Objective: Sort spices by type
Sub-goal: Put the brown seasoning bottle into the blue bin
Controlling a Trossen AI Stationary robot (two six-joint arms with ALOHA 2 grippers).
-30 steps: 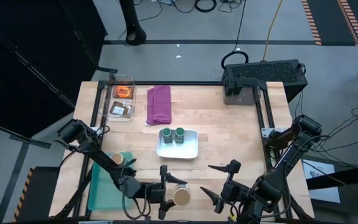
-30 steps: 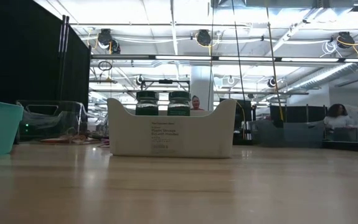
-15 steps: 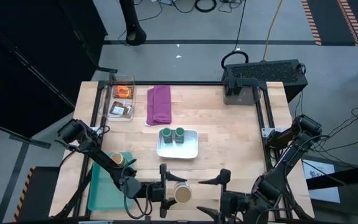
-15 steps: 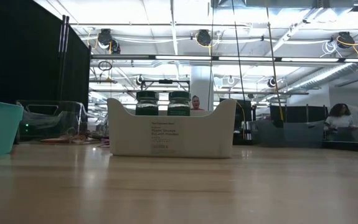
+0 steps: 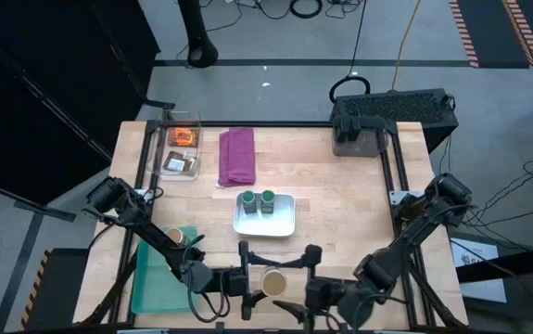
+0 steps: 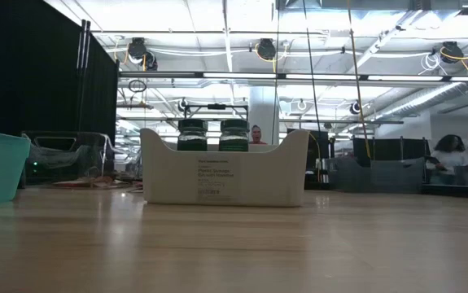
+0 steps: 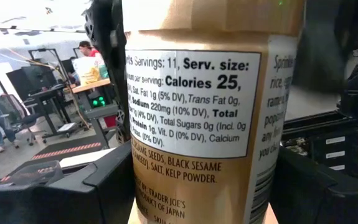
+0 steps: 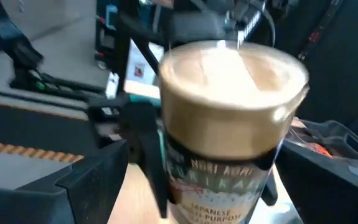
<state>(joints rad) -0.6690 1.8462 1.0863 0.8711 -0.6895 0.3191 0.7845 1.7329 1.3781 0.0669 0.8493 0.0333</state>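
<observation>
High view shows you two green-lidded jars (image 5: pixel 261 201) binned; left fingers (image 5: pixel 246 280) pinch a tan-lidded jar (image 5: pixel 272 281) near the bench's front edge, right fingers (image 5: pixel 301 283) spread.

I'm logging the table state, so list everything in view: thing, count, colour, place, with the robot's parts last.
green-lidded jars: two, dark with green lids, side by side in the white tray.
white tray: one, white, table centre.
tan-lidded jar: one, tan lid, near edge, between the left gripper's fingers.
second tan-lidded jar: one, in the teal bin.
teal bin: one, teal, near left corner.
clear container: one, far left, holding an orange packet and a dark brown packet.
purple cloth: one, folded, beside the clear container.
left gripper: shut on the tan-lidded jar.
right gripper: open, at that jar's other side.
</observation>
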